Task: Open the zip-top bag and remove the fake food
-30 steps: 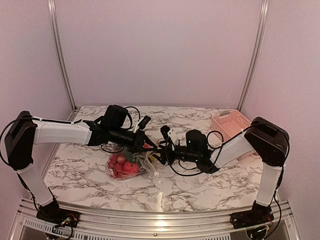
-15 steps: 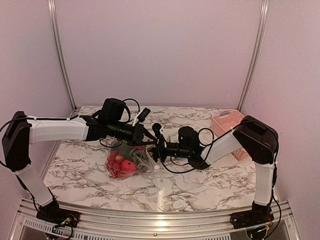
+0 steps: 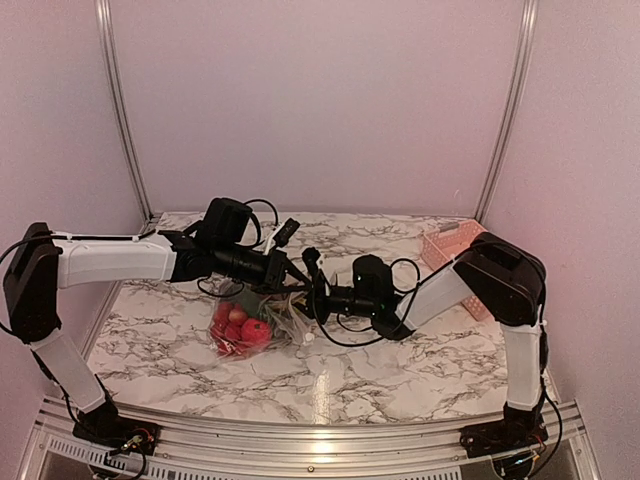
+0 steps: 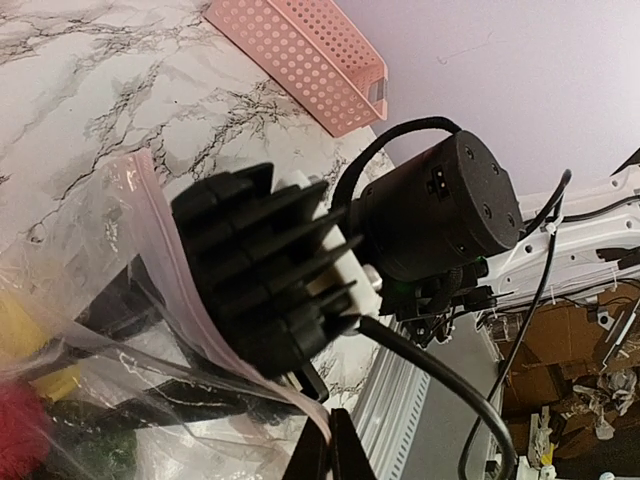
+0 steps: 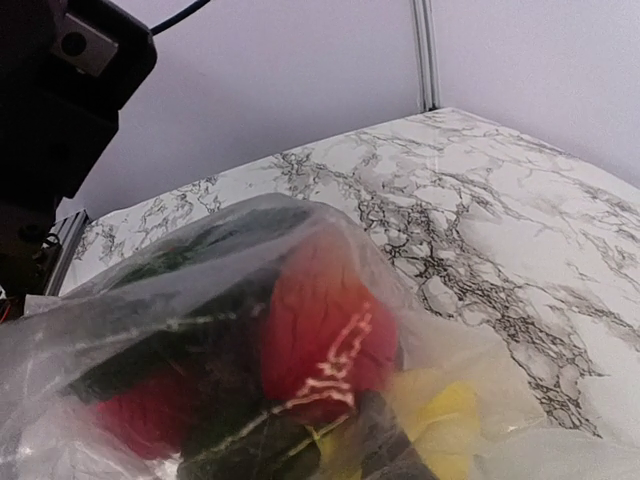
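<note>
Clear crinkly plastic, the bag (image 3: 262, 318) sits left of the middle of the marbled tabletop (image 3: 420, 360). Its bottom rests there with the food (image 3: 243, 330) bunched inside, showing red pieces, some yellow and dark green, and its top is lifted between the two arms. The left gripper (image 3: 296, 280) is pressed together on the bag's pink zip rim, the right gripper (image 3: 312, 293) meets that rim from the opposite side though I cannot tell whether it is spread or pinching, and a pink basket (image 4: 300, 55) stands well apart at the far right.
</note>
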